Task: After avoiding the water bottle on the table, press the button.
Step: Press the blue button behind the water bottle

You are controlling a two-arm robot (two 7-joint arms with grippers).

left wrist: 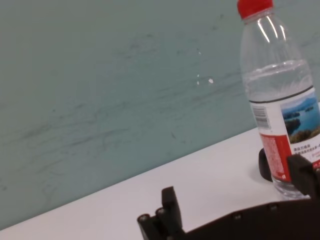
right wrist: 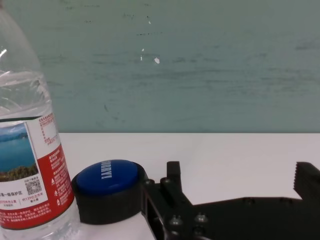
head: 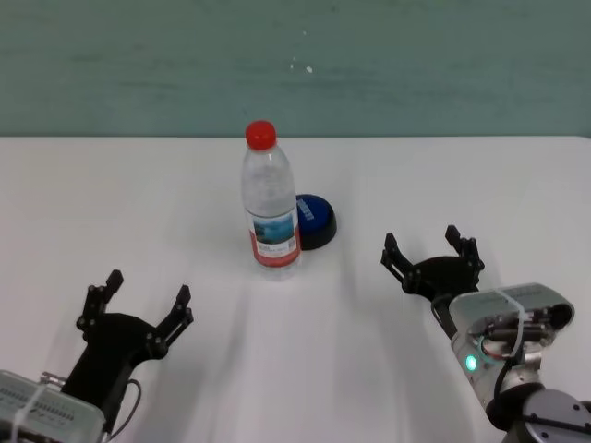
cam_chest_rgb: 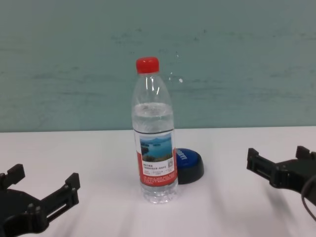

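While the water bottle stands upright near the middle of the table, its red cap and lake-picture label are visible, and the blue button with unreadable white lettering sits just behind it. The left gripper and the right gripper are both spread apart, holding nothing.

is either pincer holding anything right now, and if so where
Nothing is held. The left pincer and the right pincer are both open and empty, apart from the upright water bottle and the button behind it.
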